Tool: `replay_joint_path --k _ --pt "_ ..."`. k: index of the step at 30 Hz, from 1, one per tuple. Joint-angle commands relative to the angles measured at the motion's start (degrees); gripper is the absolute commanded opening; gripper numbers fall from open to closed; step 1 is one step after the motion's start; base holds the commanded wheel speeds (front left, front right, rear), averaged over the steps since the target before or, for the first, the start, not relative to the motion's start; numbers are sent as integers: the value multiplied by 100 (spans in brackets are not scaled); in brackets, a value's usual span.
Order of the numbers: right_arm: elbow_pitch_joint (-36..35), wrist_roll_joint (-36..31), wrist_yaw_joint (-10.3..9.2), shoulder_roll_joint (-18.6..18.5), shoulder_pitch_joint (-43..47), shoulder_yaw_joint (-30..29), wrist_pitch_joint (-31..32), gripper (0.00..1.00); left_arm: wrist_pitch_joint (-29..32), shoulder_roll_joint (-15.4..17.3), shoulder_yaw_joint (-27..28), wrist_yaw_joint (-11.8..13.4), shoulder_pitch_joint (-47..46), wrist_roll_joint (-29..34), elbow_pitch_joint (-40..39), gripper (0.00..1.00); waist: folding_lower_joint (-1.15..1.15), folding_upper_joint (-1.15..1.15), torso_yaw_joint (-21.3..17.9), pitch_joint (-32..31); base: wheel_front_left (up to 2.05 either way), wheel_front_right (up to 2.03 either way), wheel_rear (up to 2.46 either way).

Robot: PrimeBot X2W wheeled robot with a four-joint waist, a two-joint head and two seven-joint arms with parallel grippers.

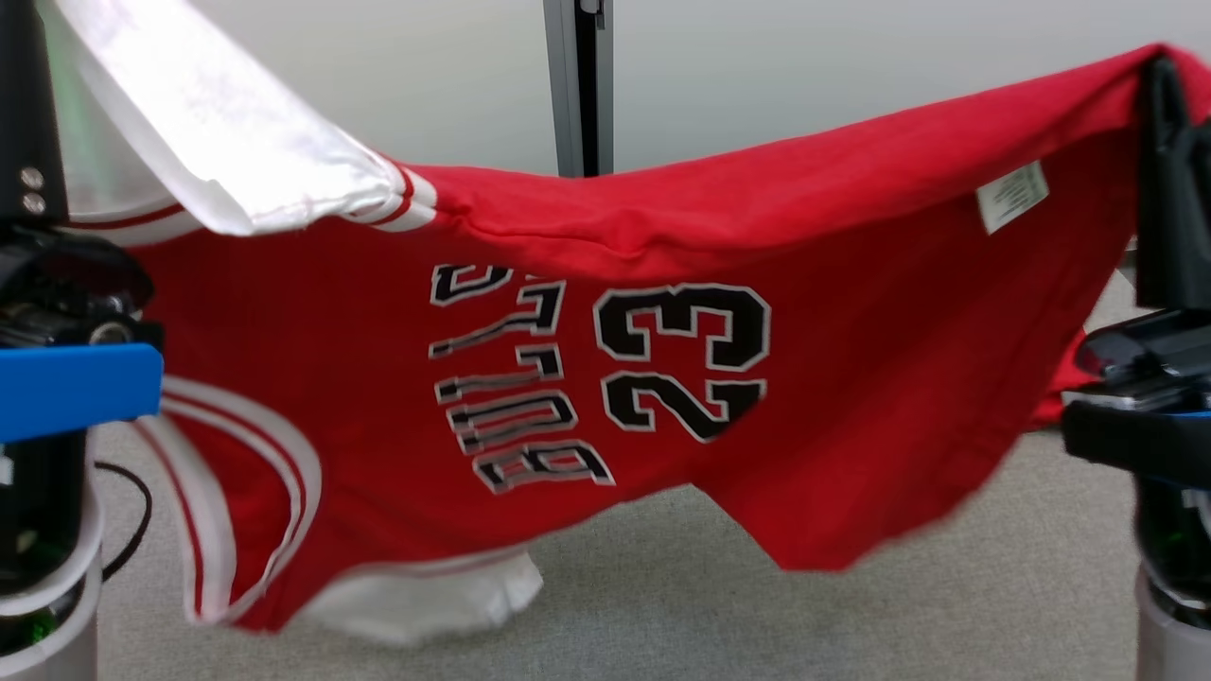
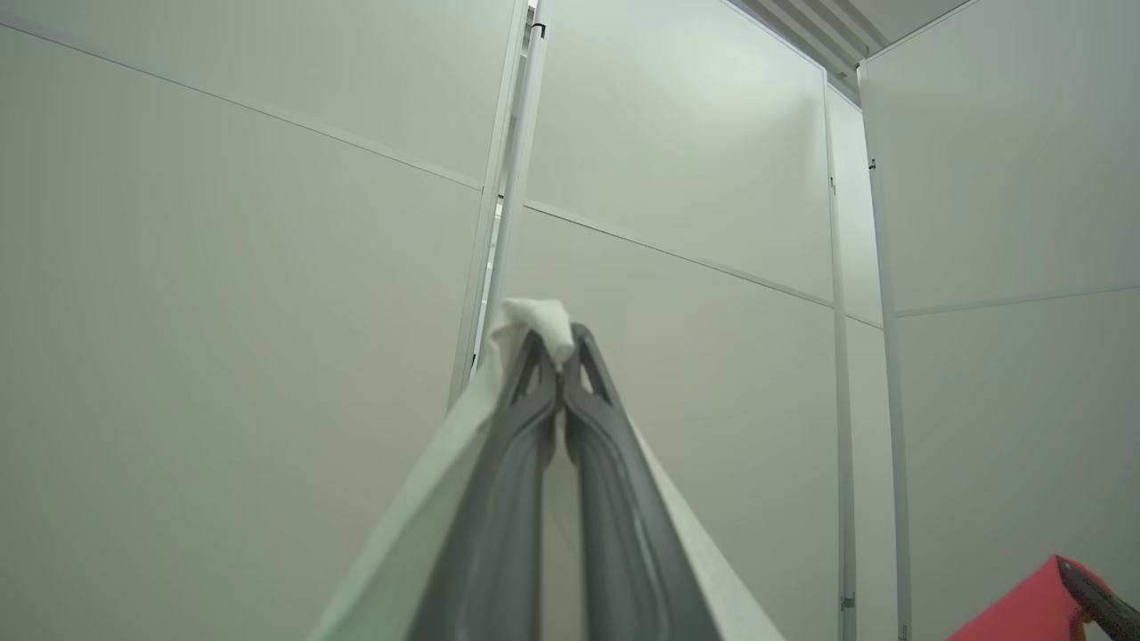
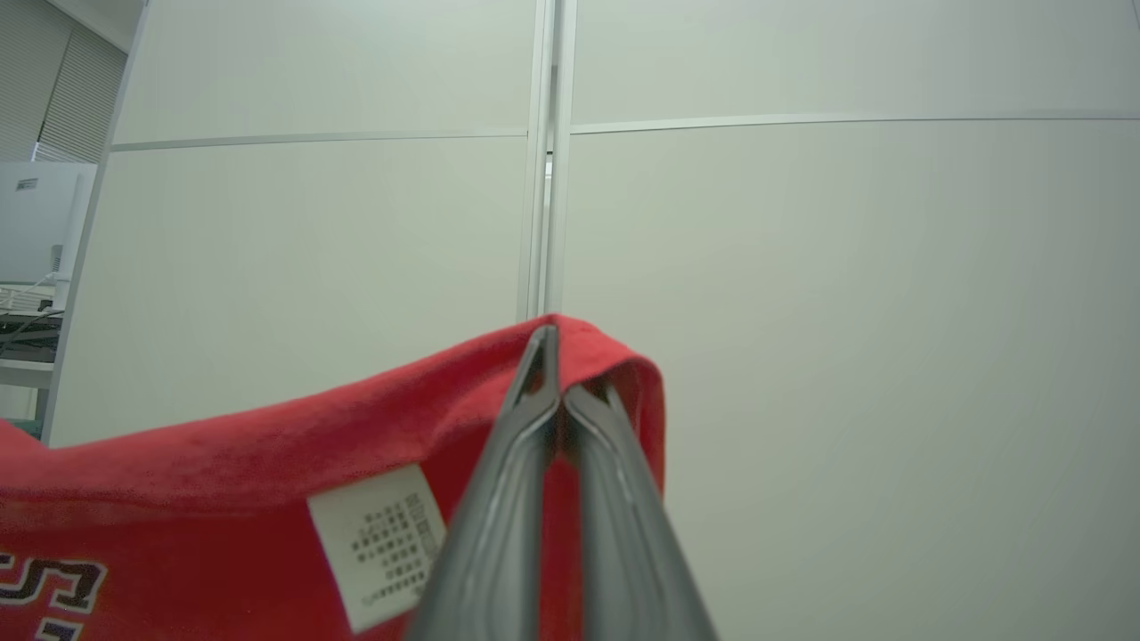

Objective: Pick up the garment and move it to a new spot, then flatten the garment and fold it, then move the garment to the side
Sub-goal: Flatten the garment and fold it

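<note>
The garment (image 1: 851, 312) is a red jersey with white sleeves, black lettering and the number 23. It hangs in the air, stretched sideways between my two arms, above the grey carpet. My left gripper (image 2: 561, 356) is shut on a white sleeve corner (image 2: 539, 316), up at the head view's top left. My right gripper (image 3: 557, 374) is shut on a red edge (image 3: 623, 356) of the garment, near its white care label (image 3: 383, 543). In the head view the right fingers (image 1: 1162, 123) stand dark at the upper right corner of the cloth.
Grey carpet floor (image 1: 851, 615) lies below the hanging cloth. Pale partition walls (image 1: 804, 66) with a grey metal post (image 1: 579, 85) stand behind. A black cable (image 1: 137, 511) loops out from my left arm at lower left. A desk with a monitor (image 3: 36, 223) shows far left.
</note>
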Motion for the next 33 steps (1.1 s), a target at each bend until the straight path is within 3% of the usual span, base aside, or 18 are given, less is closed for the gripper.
replay_joint_path --k 1,5,11,18,25,29,33 --pt "-158 81 1 -11 -106 -72 138 0 151 20 -25 39 -189 -108 -66 0 1 0 -6 32 0 0 0" --pt "-358 146 1 -68 -255 -230 495 0 486 85 -185 30 -709 -140 23 0 1 0 -11 229 0 0 0" --pt "112 321 1 -43 -729 -239 800 0 621 214 -480 -69 -1441 214 615 0 1 0 -14 788 0 0 0" --pt "1666 164 1 -162 -2301 126 711 0 486 179 -891 -321 -2930 829 2142 0 1 0 16 1656 0 0 0" --pt "3469 -466 1 -182 -4152 41 347 0 -261 -129 -1156 -499 -4657 1465 3801 0 1 0 214 2140 0 0 0" --pt "4318 -792 1 -114 -4815 -220 191 0 -682 -440 -1218 -546 -5107 1462 4493 0 1 0 400 2379 0 0 0" --pt "5078 -1143 1 -29 -5083 -455 -143 0 -968 -643 -1258 -604 -4996 1377 4939 0 1 0 561 2740 0 0 0"
